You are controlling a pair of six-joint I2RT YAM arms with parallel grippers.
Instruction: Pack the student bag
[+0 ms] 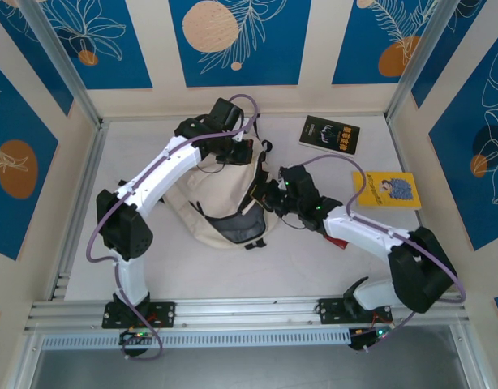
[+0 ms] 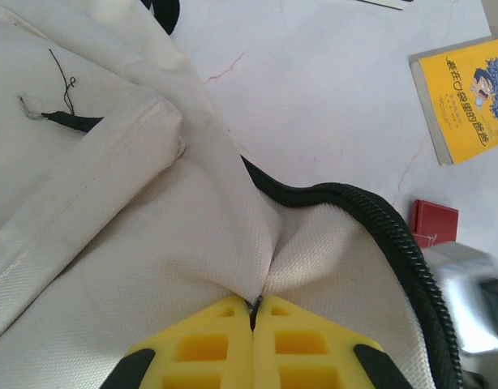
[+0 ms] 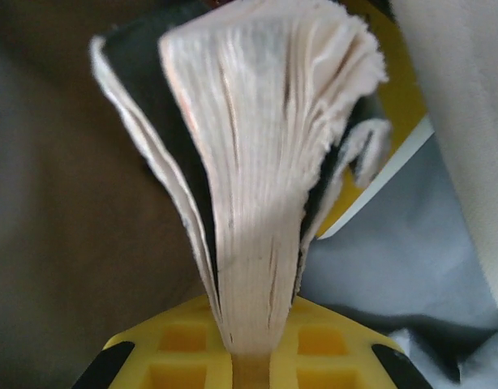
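The left gripper is closed. Its yellow fingers are pressed together on a pinched fold of the student bag, just beside the black zipper that curves along the edge of the opening. The right gripper is clamped narrowly on a fanned book. The book is gripped by its pale page block, with dark covers splayed to either side, and cream canvas is seen at the right of that view.

From above, the student bag is found slumped in the middle of the table, its dark mouth turned towards the arm bases. The left arm is placed at its far end and the right arm at its right edge. Bare tabletop is left on the near side and to the left of the bag.

A black book is laid flat at the far right, well apart from the bag. A yellow book is set near the right wall, and a red object is partly covered by the right arm.

The surface is white with faint veining. It is bounded by aluminium rails and by walls panelled in blue with leaf and orange-disc patterns.
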